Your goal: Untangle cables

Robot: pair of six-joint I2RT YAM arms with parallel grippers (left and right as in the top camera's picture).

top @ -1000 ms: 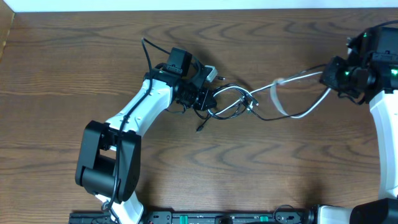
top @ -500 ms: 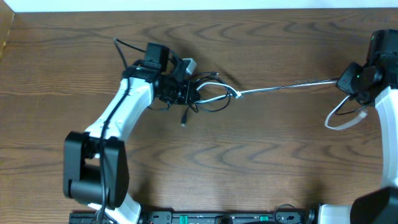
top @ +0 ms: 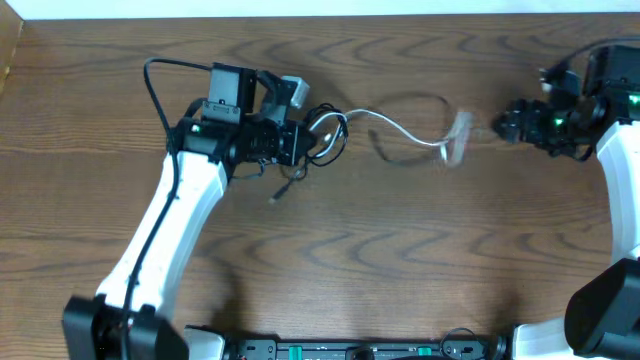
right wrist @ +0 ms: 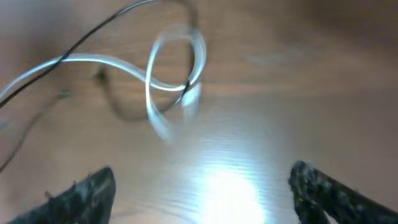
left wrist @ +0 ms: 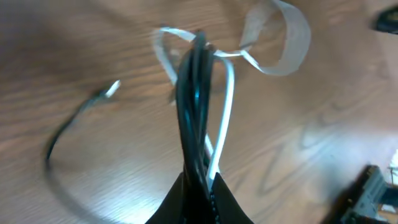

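On a dark wood-grain bench (top: 400, 260), the left gripper (top: 292, 142) has its jaws clenched on the black cable (top: 328, 135), with the white cable (top: 405, 130) pinched in beside it. The black cable bunches in small loops touching that gripper, and one loose end hangs in the air just beside it. The white cable runs away from the left gripper in a wavy line and ends in a blurred loop near the right gripper (top: 510, 122), whose jaws are released and hold nothing.
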